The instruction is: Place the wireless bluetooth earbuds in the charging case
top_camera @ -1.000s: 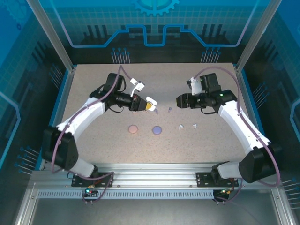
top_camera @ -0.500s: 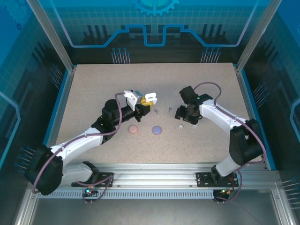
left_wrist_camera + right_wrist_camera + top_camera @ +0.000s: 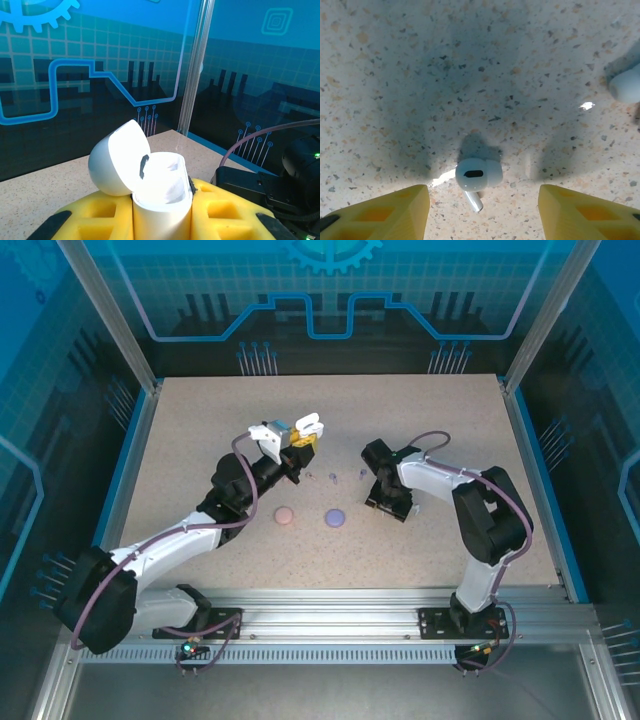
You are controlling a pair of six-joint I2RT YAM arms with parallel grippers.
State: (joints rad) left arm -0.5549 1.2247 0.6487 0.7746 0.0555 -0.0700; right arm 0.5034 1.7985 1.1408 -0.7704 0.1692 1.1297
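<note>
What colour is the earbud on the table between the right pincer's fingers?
White; the earbud shows best in the right wrist view.

White charging case (image 3: 162, 200), upright, lid hinged open, white stemmed earbud (image 3: 478, 174) lying flat, another white earbud (image 3: 626, 85) nearby

**Robotics laboratory test cell.** A speckled beige stone-look tabletop (image 3: 330, 540) is enclosed at its far edge and on both sides by blue translucent panels printed with gear and circuit-trace motifs (image 3: 330, 295). The panels are carried on bare aluminium profile posts (image 3: 107, 315). Along the tabletop's near edge, a slotted aluminium rail (image 3: 330, 622) bears two white jointed robot arms (image 3: 170, 545) bolted side by side.
</note>
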